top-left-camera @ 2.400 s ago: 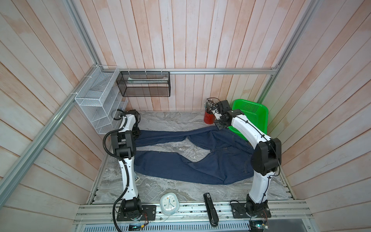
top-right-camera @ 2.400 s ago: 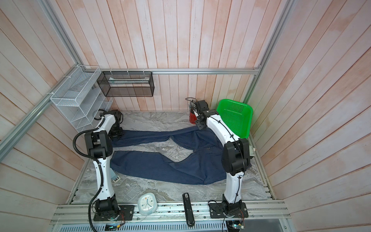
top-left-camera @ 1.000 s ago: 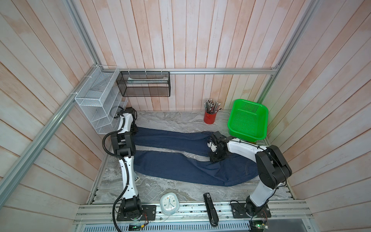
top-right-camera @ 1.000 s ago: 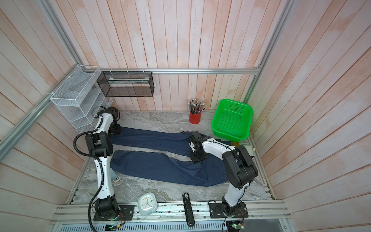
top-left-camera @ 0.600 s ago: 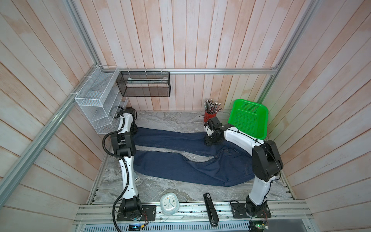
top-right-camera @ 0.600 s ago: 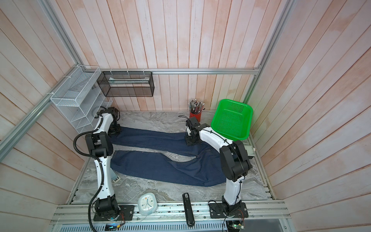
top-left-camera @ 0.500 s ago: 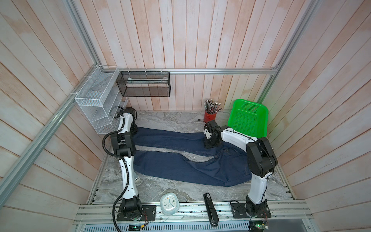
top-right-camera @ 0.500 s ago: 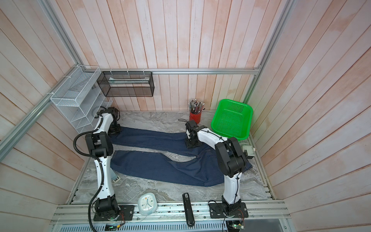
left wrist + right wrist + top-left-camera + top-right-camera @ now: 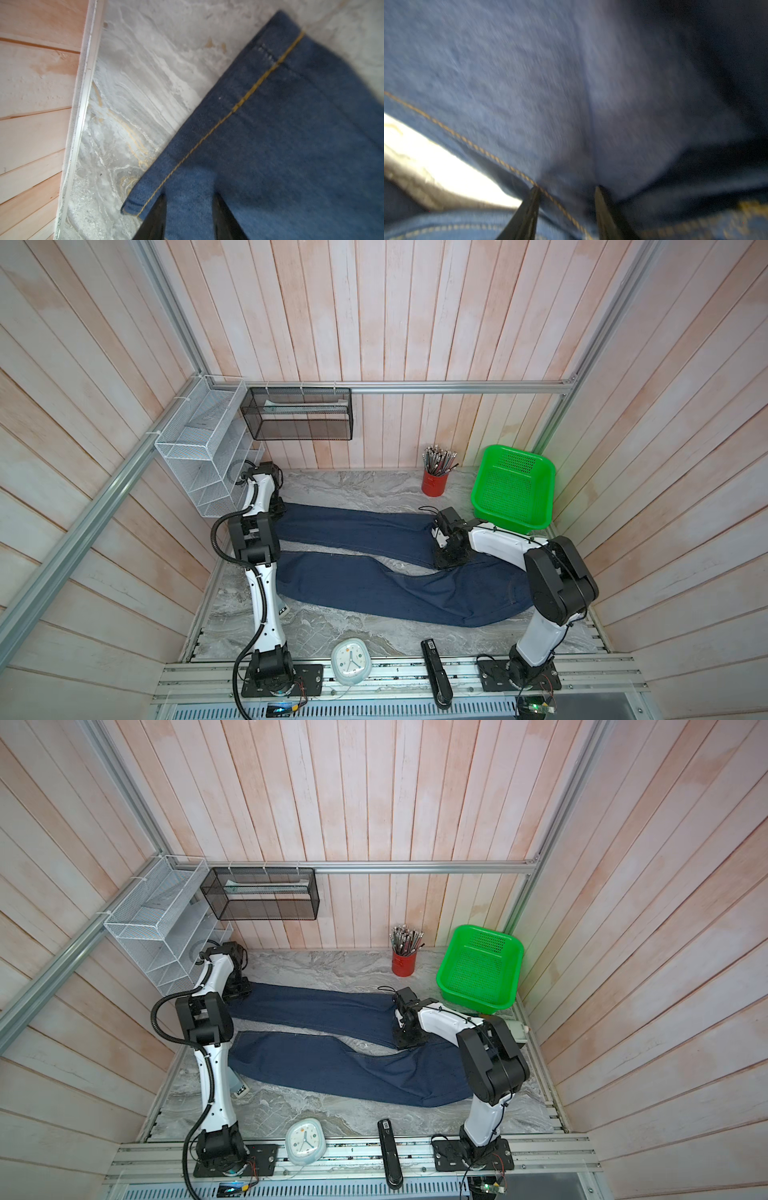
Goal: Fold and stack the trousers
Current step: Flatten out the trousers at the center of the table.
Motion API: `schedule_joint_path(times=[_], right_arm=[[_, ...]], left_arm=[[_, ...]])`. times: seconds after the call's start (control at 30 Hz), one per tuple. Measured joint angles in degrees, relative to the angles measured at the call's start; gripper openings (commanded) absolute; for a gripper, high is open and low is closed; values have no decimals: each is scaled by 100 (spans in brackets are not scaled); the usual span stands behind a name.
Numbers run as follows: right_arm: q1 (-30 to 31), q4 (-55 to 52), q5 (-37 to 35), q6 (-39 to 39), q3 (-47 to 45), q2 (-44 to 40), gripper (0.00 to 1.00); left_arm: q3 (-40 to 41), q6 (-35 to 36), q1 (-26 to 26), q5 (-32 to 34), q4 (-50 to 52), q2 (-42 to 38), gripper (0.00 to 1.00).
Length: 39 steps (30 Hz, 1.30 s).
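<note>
The trousers are dark blue jeans lying flat on the marble table, with both legs running left and the waist under my right arm; in both top views they look the same. My left gripper stands at the far leg's hem by the left wall. In the left wrist view it is open, its black fingers set on the denim just inside the tan hem stitching. My right gripper is down where the far leg meets the seat. The right wrist view is blurred, and there the right gripper is open over a tan seam.
At the back right are a green basket and a red cup of pencils. A white wire shelf and a black mesh basket hang at the back left. A clock and a black bar-shaped tool lie on the front rail.
My right gripper has come forward from beside the red cup and down onto the trousers near the crotch. The far leg, bent earlier, now lies straight. My left gripper has stayed at the hem.
</note>
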<state>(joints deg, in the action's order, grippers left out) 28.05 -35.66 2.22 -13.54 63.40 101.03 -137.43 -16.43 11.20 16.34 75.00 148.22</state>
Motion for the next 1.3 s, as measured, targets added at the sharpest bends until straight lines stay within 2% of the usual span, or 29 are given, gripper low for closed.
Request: schedule_joint_path(times=[0.1,0.23,0.33,0.37,0.43,0.53,0.77,1.13,1.3], right_arm=[[-35,-162,-76,-208,262,-321,54],[-452,11,-131,-811,498,-1351,56],[-1296,181,-229,-1517,264,-2551,58],[-1604,251,-343,-1738,96,-2979,64],[-2179,262,-466,-2164,-262,-3794,68],[-2938,92,-463,-2586,-560,-4476,68],[-4339,42,350,-3147,-1751,-4468,68],[-5300,621,1574,-3735,-2623,-4339,66],[-5692,1025,2059,-3906,-2800,-3989,64]], left_arm=[[17,0,0,0,-2,-9,42],[92,24,0,-44,-33,-66,47],[164,39,-15,-136,-59,-133,51],[170,42,-33,-153,-76,-153,53],[192,39,-92,-223,-87,-214,54],[223,35,-223,-269,-101,-350,56],[343,33,-433,-396,-136,-750,57],[387,31,-417,-409,-149,-848,57],[413,28,-417,-404,-146,-850,57]])
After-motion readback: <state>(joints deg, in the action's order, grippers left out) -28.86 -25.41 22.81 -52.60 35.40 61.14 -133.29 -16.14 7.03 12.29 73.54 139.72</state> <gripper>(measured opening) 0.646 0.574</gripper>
